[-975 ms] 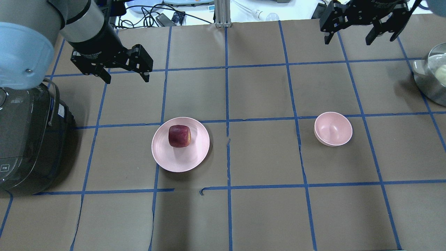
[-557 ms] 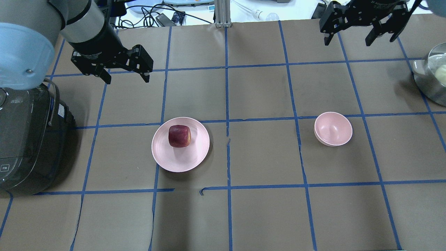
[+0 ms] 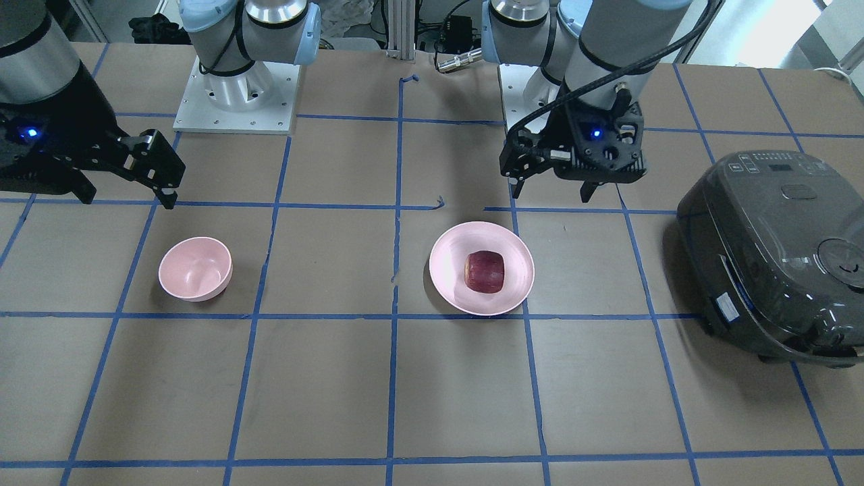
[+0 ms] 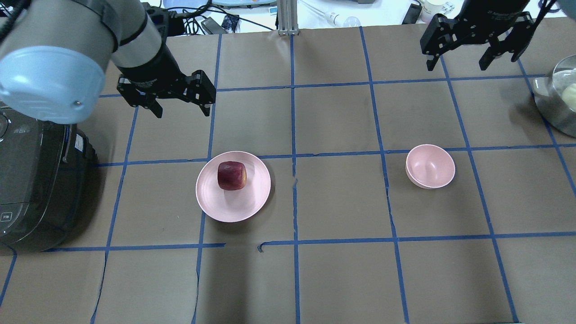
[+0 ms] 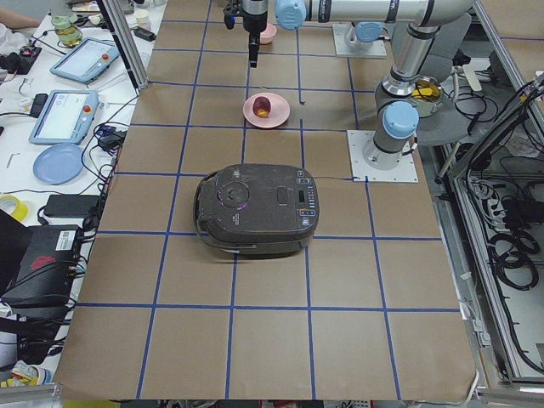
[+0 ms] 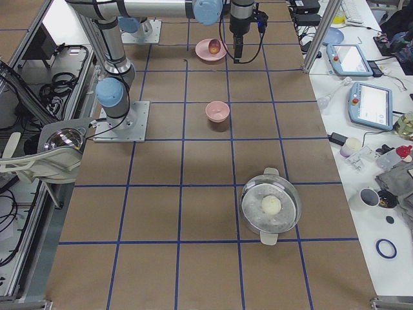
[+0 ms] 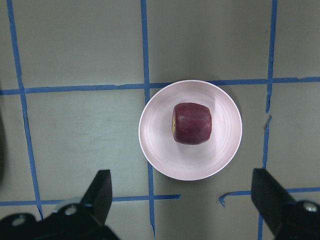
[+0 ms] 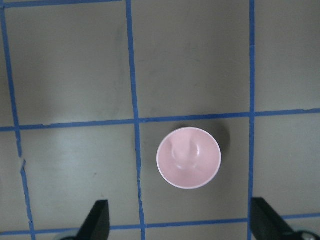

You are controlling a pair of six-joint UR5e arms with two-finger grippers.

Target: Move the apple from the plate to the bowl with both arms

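The dark red apple (image 4: 232, 175) sits on the wide pink plate (image 4: 234, 204), left of the table's middle. The small pink bowl (image 4: 430, 166) stands empty to the right. My left gripper (image 4: 182, 110) is open and empty, raised beyond the plate and a little to its left. My right gripper (image 4: 456, 65) is open and empty, high over the far right, beyond the bowl. The left wrist view looks straight down on the apple (image 7: 192, 123) and plate (image 7: 160, 145). The right wrist view looks down on the bowl (image 8: 189, 157).
A dark rice cooker (image 4: 36, 180) stands at the table's left edge, beside the left arm. A steel pot (image 4: 558, 99) with a pale round thing inside stands at the far right. Blue tape lines grid the brown table cover.
My left gripper has moved right and nearer, toward the plate. My right gripper has shifted slightly right and nearer. Both stay open. Apple, plate and bowl have not moved.
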